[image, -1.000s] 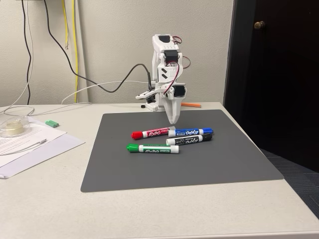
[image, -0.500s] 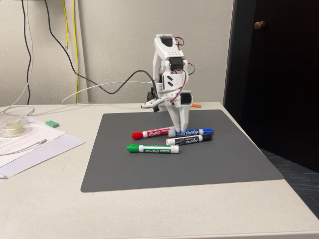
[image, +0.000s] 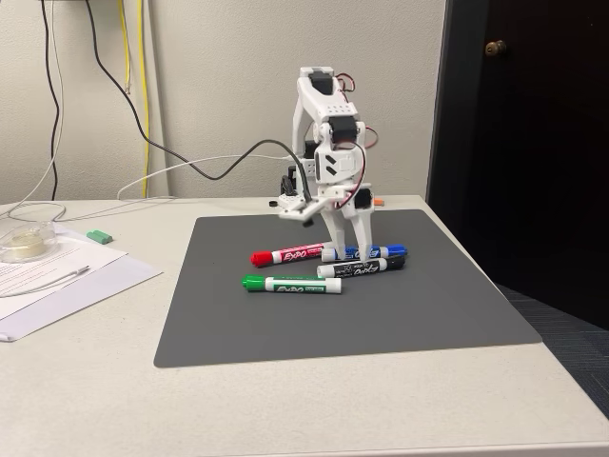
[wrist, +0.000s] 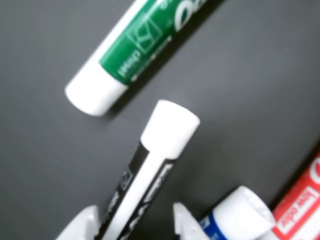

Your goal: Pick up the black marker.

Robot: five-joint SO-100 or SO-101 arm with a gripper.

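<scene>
The black marker [image: 361, 268] was laid flat on the dark grey mat [image: 428, 305], long axis running left to right in the fixed view, black cap to the right. It was straddled by the white claw [image: 349, 258], whose parted fingertips [wrist: 80, 225] were seen at either side of its barrel [wrist: 145, 175] in the wrist view. Blue [image: 390, 252], red [image: 285, 256] and green [image: 290, 284] markers were laid close by. The mat was spread on a pale counter [image: 86, 381] near a dark door [image: 523, 143].

Black marker [wrist: 150, 170] — smooth white plastic barrel, glossy printed label. Gripper [wrist: 134, 222] fingers — white matt plastic. Mat [image: 409, 305] — dark grey, matt.
</scene>
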